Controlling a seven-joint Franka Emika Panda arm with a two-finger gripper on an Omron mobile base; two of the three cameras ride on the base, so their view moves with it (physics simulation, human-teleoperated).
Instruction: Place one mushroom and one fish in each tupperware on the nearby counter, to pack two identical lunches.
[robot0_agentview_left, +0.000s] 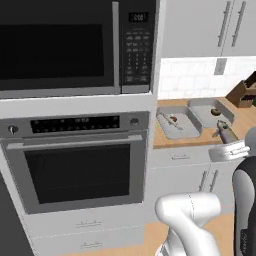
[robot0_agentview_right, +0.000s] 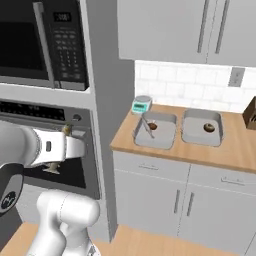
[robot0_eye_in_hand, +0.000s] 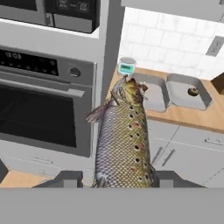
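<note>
A speckled fish (robot0_eye_in_hand: 124, 140) fills the near view, clamped by its tail in the part-closed gripper (robot0_eye_in_hand: 116, 179).

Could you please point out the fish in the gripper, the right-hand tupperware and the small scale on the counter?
fish (robot0_eye_in_hand: 123, 140): hand view, middle of its spotted flank.
right-hand tupperware (robot0_agentview_right: 192, 137): right base view, front rim.
scale (robot0_agentview_right: 142, 105): right base view, top plate.

The white arm reaches forward at chest height, its tool (robot0_eye_in_hand: 116, 180) clamped on a fish (robot0_eye_in_hand: 123, 140)
</note>
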